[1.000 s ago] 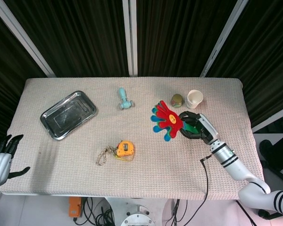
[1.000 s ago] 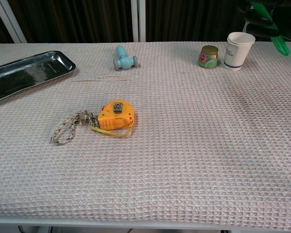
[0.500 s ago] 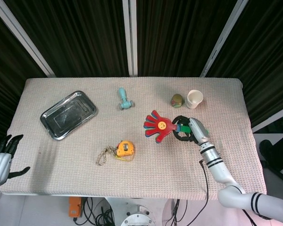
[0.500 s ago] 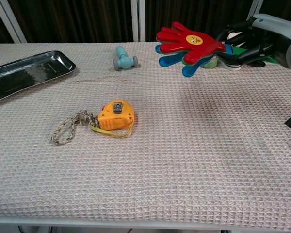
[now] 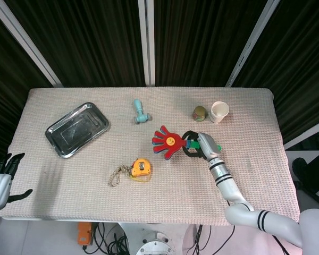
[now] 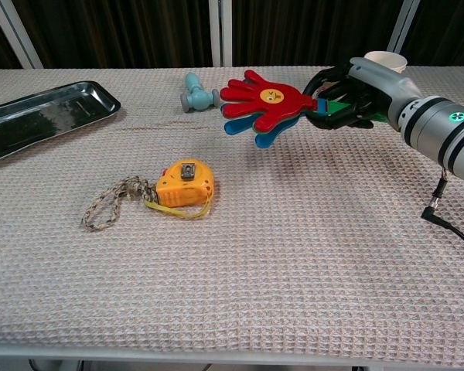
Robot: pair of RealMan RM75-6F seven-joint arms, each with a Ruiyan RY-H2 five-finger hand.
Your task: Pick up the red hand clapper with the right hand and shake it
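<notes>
The right hand (image 6: 348, 97) has its dark fingers wrapped around the green handle of the red hand clapper (image 6: 264, 98), holding it up off the worktop (image 6: 294, 255) with the red palm on top and blue and green leaves showing beneath it. The clapper's fingers point toward the robot's left, out over the middle of the cloth-covered surface, and a yellow face badge sits on the red palm. In the head view the same clapper (image 5: 167, 142) hangs between the light-blue dumbbell-shaped toy (image 5: 140, 111) and the yellow tape measure (image 5: 140, 168), apart from both.

The tape measure lies flat with its braided cord trailing to one side. A steel tray (image 5: 77, 129) rests near the left end of the worktop. Behind the right hand stand a small green jar (image 5: 199, 113) and a white paper cup (image 5: 219, 111), just beside each other.

The left hand (image 5: 1, 183) hangs off the worktop's left edge, holding nothing, its fingers spread apart.
</notes>
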